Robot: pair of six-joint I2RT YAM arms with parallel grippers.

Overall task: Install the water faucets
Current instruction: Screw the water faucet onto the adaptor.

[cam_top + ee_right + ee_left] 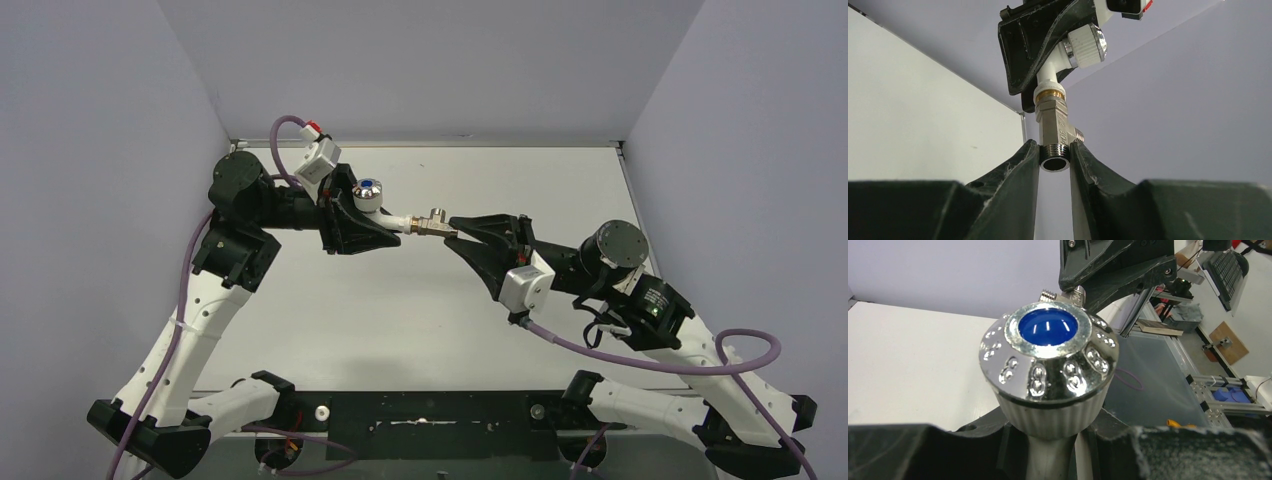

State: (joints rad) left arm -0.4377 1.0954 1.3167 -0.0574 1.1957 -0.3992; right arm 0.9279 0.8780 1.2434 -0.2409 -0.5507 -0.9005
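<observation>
**Tap and fitting held end to end between two grippers**

The white tap body (pixel 403 222) is clamped in the left gripper (pixel 388 226), which reaches in from 9 o'clock. Its blue-dotted chrome knob (pixel 368 192) is seen at 11 o'clock of the stem. The threaded fitting (pixel 435 222) is joined at the tap's 3 o'clock end. Its open end is pinched between the fingers of the right gripper (pixel 458 227). Both parts are held over the table (pixel 400 330), toward 12 o'clock of its middle.
</observation>
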